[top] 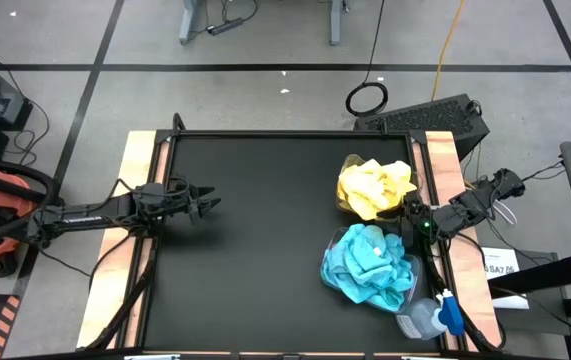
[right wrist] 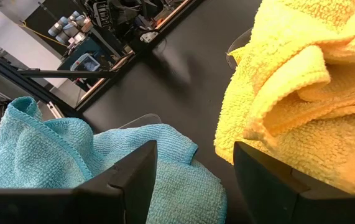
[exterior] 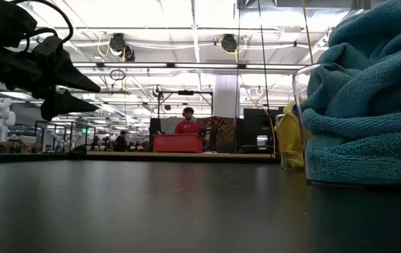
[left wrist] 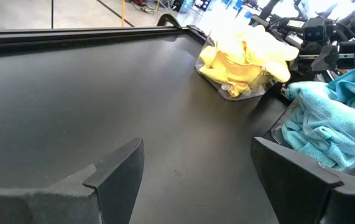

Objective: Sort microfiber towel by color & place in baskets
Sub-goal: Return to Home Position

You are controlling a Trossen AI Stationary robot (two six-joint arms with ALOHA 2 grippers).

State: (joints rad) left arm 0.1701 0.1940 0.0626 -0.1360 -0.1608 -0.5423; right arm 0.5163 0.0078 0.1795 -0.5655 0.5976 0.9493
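Bright yellow cloths (top: 375,186) lay heaped and crumpled in the farther clear bin (left wrist: 238,92) on the robot's right, spilling over its rim. Teal-blue cloths (top: 370,265) were piled in the nearer bin (exterior: 300,84) just beside it, likewise overflowing.

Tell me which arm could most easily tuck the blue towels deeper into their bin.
Probably right: the right gripper, open, sits just beside the blue towels; the left gripper hovers far across the table.
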